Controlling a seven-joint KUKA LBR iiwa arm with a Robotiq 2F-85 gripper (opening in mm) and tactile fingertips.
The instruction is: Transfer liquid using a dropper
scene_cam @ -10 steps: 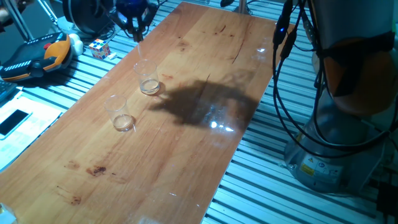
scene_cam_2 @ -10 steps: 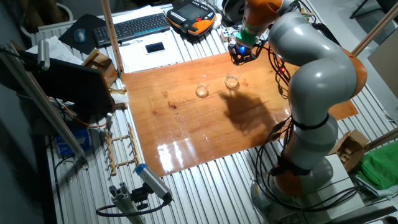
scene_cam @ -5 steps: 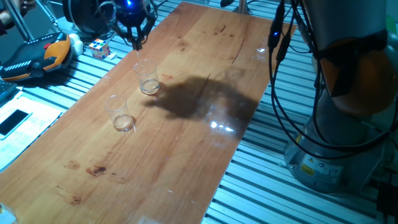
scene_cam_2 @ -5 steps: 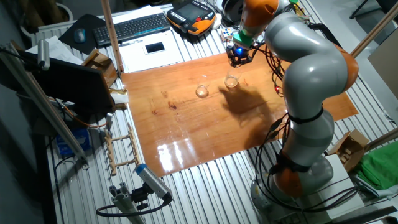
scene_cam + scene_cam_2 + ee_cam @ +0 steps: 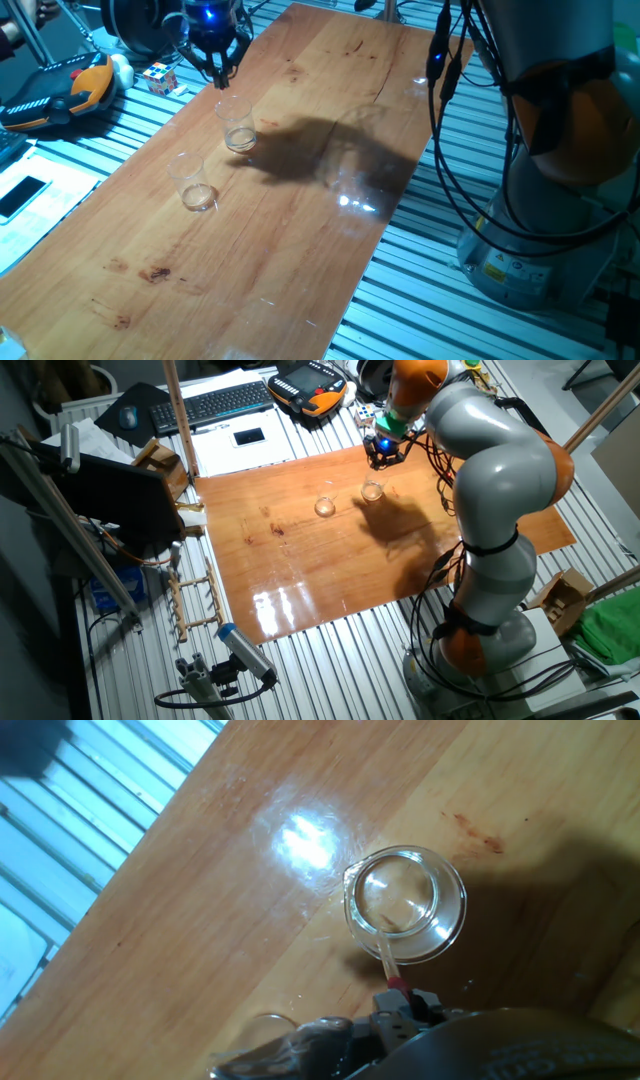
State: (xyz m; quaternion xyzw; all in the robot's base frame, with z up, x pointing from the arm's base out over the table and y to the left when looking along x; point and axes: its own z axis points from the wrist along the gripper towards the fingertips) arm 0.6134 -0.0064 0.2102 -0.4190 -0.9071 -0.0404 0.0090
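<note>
**Dropper poised over the far tumbler**

In the hand view, the gripper [image 5: 405, 1010] is sitting at the bottom edge of the picture, its fingers closed in tight on the dropper [image 5: 387, 960] at the red-pink part. The clear tube is pointing away from the hand, and its tip is lying across the rim of a glass tumbler [image 5: 405, 905] seen from straight above. Whether the tip is reaching inside the glass or hanging above it cannot be told. The liquid [image 5: 395, 910] is showing only as a faint, nearly clear layer at the bottom of that glass.

In one fixed view, the nearer tumbler [image 5: 192, 181] is standing upright on the wooden table [image 5: 300, 230], with the second tumbler [image 5: 236, 125] a little beyond it, apart from it. The gripper [image 5: 218, 72] is hanging just above and behind this second glass, a blue light glowing on the hand.

Farther back, off the table's left edge, a coloured cube [image 5: 160, 78] and an orange-and-black pendant [image 5: 62, 90] are lying on the slatted bench.
</note>
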